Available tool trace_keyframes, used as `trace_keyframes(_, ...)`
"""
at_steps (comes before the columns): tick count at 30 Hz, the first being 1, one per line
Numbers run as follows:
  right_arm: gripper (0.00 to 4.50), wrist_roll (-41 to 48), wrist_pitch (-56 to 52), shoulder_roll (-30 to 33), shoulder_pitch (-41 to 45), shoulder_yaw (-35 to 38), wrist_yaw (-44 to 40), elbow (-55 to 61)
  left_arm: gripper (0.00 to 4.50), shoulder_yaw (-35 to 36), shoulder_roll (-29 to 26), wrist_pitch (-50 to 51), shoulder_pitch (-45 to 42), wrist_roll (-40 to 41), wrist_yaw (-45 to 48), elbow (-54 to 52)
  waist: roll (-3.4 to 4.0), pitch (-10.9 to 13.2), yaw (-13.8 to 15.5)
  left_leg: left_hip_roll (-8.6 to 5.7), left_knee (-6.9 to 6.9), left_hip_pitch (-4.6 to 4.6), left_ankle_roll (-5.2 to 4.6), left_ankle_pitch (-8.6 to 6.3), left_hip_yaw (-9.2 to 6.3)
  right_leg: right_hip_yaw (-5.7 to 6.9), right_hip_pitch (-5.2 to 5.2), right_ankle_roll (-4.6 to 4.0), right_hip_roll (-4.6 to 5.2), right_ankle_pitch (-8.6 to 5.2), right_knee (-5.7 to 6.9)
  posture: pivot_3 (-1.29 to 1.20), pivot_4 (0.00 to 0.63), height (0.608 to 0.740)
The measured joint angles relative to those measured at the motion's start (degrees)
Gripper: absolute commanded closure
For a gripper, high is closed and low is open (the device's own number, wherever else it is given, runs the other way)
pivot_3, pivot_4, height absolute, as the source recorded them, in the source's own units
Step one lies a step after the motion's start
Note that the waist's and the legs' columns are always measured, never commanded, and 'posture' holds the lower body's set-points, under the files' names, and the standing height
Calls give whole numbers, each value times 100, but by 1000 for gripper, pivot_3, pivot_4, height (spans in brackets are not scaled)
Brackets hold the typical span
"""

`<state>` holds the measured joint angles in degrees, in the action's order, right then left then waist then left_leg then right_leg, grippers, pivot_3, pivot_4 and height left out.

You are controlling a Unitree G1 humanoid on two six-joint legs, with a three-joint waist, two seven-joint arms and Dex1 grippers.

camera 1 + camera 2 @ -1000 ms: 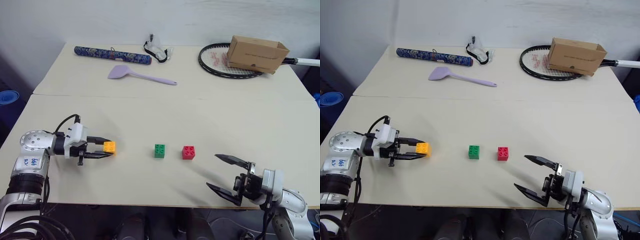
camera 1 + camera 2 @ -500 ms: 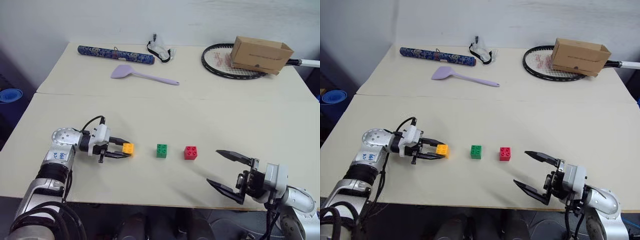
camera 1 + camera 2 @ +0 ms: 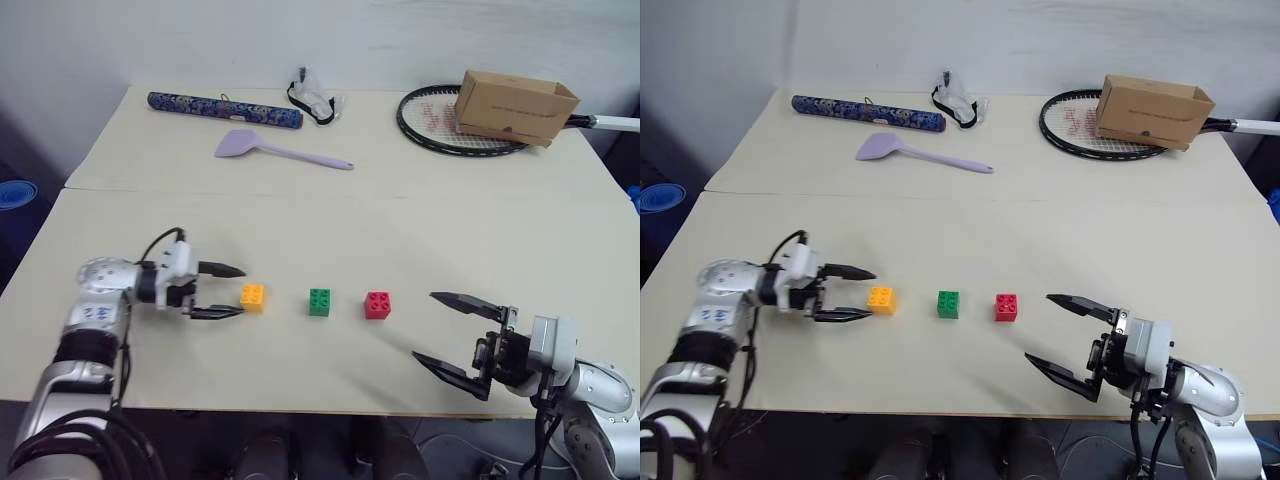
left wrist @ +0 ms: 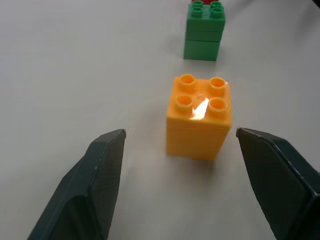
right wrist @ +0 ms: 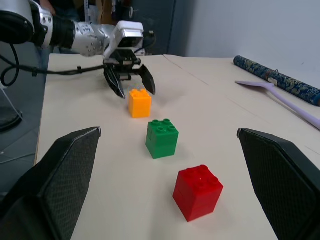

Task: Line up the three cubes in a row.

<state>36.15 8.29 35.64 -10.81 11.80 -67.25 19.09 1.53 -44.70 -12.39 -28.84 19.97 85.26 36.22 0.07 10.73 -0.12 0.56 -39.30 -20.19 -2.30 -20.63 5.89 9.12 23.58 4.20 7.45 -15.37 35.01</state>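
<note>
Released since the earlier frames, the small orange-yellow plastic studded cube (image 3: 252,297) now sits on the cream table (image 3: 400,230), just ahead of the left gripper (image 3: 233,291), whose black fingers have parted and stand clear of its sides. Beyond that cube along the gripper's pointing line lie the green plastic studded cube (image 3: 319,301) and then the red plastic studded cube (image 3: 378,304), evenly apart, so the row reads as formed. On the far side of the red cube, the right gripper (image 3: 436,327) hovers with its jaws spread wide, holding nothing. Judged from this, the left arm's next move is a straight pull-back along its own axis; bare tabletop lies behind it, with the near edge close below.
</note>
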Motion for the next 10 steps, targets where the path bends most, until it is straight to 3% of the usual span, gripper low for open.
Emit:
trace_keyframes(5, 0, 174, -444, 1038, 321, 563, -500, -368, 811, 1184, -876, 1232, 1863, 564, -389, -1722, 6, 6, -13, 4, 0, 2, -4, -5, -9, -3, -5, 0, 7, 0, -12, 0, 150, 740)
trace_keyframes(10, 0, 194, -684, 1409, 766, 718, -828, -762, 811, 1929, -972, 1372, 2344, 590, -1112, -2418, 12, 9, 170, 2, 0, 1, 8, -12, -33, 1, -10, -4, 14, -2, -36, 0, 150, 740)
